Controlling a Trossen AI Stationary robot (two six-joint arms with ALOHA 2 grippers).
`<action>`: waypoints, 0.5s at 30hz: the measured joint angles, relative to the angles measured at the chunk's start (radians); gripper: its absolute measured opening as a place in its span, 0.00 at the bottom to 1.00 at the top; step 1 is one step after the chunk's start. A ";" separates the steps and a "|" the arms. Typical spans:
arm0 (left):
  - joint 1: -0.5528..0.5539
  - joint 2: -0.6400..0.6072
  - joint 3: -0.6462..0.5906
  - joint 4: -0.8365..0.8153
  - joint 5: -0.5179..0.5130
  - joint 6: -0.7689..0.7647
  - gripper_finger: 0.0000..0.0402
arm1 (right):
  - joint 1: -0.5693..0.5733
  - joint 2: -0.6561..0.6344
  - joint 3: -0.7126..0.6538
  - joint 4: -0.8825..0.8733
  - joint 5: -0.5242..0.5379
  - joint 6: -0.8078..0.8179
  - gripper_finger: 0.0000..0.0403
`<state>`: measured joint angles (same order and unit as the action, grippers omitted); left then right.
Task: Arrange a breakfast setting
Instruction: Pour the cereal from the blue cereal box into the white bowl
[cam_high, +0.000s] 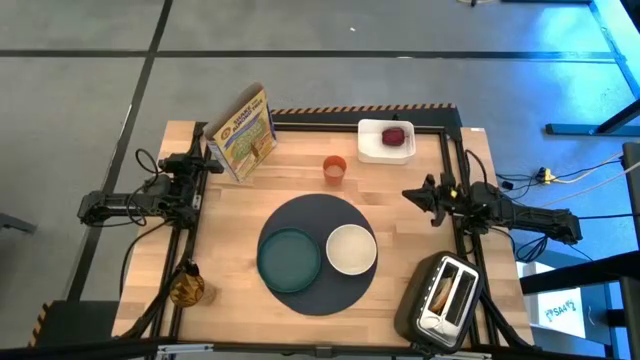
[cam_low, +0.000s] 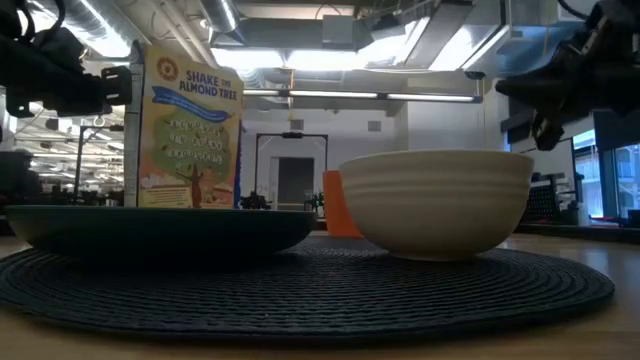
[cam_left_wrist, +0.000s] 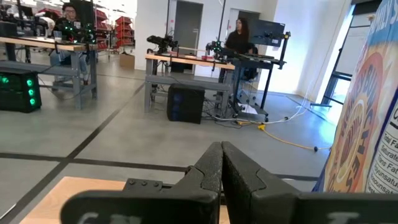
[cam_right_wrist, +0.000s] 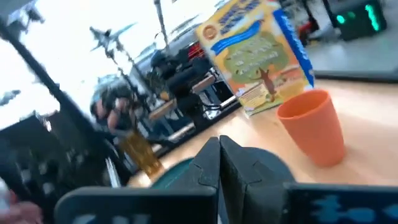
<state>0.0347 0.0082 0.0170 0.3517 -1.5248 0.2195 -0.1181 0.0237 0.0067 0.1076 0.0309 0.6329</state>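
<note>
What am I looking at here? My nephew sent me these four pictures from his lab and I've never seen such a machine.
It is a robot with two dark arms at a wooden table. One picture looks straight down, one looks level across the tabletop, and two come from cameras on the wrists. The left gripper waits beside the cereal box; the right gripper waits at the opposite edge. Both are shut and hold nothing. On a dark-grey mat sit a teal plate and a white bowl. Behind them stand an orange cup and a white dish with dark red fruit. A toaster stands in one corner.

Toaster front-right table corner; amber jar front-left edge.
</note>
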 joint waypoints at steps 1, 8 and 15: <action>0.000 0.000 0.000 0.000 0.000 0.000 0.00 | 0.000 0.000 0.000 0.001 0.035 0.039 0.00; 0.000 0.000 0.000 0.000 0.000 0.000 0.00 | 0.000 0.000 0.000 0.021 0.344 0.174 0.01; 0.000 0.000 0.000 0.000 0.026 -0.006 0.00 | 0.000 0.000 0.000 0.050 0.572 0.174 0.08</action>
<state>0.0349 0.0082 0.0170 0.3515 -1.4987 0.2131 -0.1184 0.0238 0.0066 0.1572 0.6027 0.8068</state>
